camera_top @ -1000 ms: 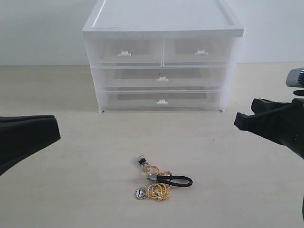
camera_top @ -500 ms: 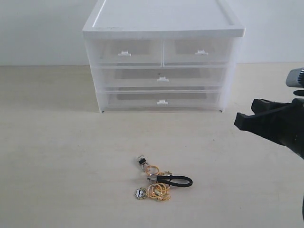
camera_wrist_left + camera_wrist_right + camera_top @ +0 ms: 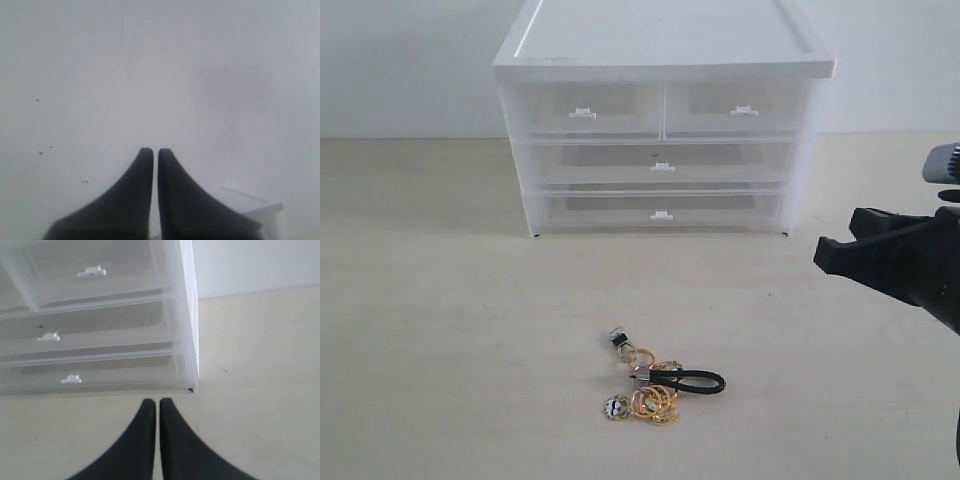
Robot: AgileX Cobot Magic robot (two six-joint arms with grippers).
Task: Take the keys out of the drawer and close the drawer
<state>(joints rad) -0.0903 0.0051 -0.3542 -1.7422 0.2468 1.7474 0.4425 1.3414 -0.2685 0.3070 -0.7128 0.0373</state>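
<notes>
Keys (image 3: pixel 655 385) lie on the worktop (image 3: pixel 440 330), near side; upper wide drawer (image 3: pixel 600 160) appears flush shut. Left jaws and right jaws closed, empty. Advise withdrawing clear, disturbing neither.

One cabinet (image 3: pixel 660 45) stands on one worktop (image 3: pixel 440 300). It has four drawers: two half-width drawers (image 3: pixel 550 125) on top, then two full-width ones, the upper drawer (image 3: pixel 600 160) and the lower drawer (image 3: pixel 600 208). There are four white tab handles (image 3: pixel 662 167), one per drawer. One bunch of keys (image 3: pixel 655 385) has one black strap (image 3: pixel 698 381) and one round charm (image 3: pixel 615 407); its gold rings are too tangled to count. There are two tools: the left tool (image 3: pixel 155 151) and the right tool (image 3: pixel 157 402).
</notes>
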